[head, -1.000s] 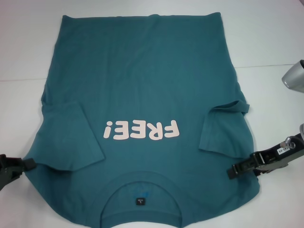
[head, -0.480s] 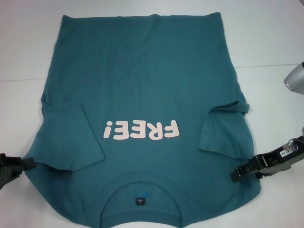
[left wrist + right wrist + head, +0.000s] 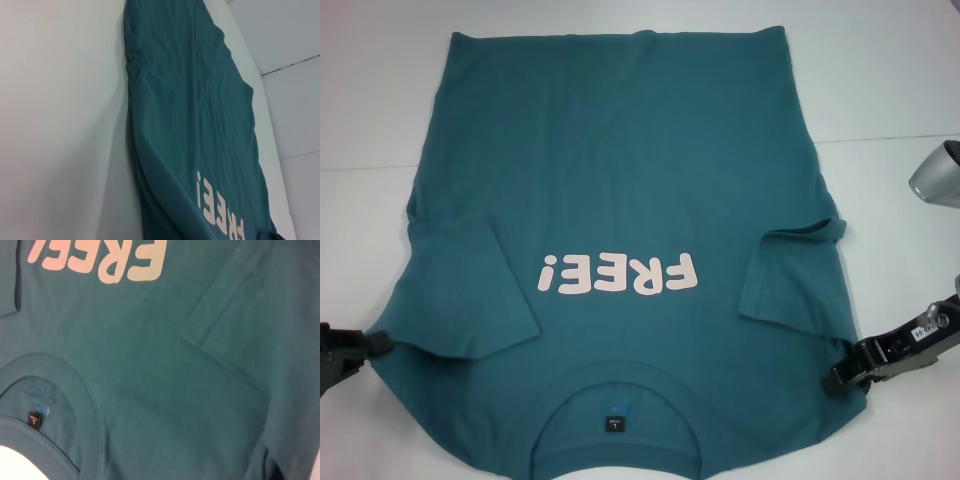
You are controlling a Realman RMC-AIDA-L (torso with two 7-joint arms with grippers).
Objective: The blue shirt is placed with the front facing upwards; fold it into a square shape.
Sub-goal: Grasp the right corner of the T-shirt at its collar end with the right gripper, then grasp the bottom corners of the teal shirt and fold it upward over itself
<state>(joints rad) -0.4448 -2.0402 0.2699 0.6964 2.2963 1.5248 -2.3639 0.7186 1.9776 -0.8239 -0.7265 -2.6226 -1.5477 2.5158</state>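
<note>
The blue shirt [image 3: 620,200] lies spread flat on the white table [image 3: 370,90], front side up, with the collar [image 3: 615,385] nearest the robot and the hem at the far end. The pink lettering [image 3: 620,273] across the chest reads upside down from the head camera. A small dark label [image 3: 614,424] sits inside the collar. Both short sleeves are folded inward onto the body of the shirt: the left sleeve [image 3: 470,290] lies flat over the left side, and the right sleeve [image 3: 790,275] lies over the right side with its cuff slightly rumpled.

The left gripper [image 3: 375,343] is held a little above the table at the left edge of the shirt, close by the shoulder, its dark tip at the cloth's border. Its fingers are clenched on the fabric. The left wrist view looks along the shirt's left edge over the bare table, with part of the lettering in sight.

The right gripper [image 3: 840,355] sits at the right edge of the shirt near the shoulder, its dark tip touching or just over the border. Whether its fingers grasp anything cannot be told. The right wrist view shows the collar, label, lettering and folded right sleeve up close
</note>
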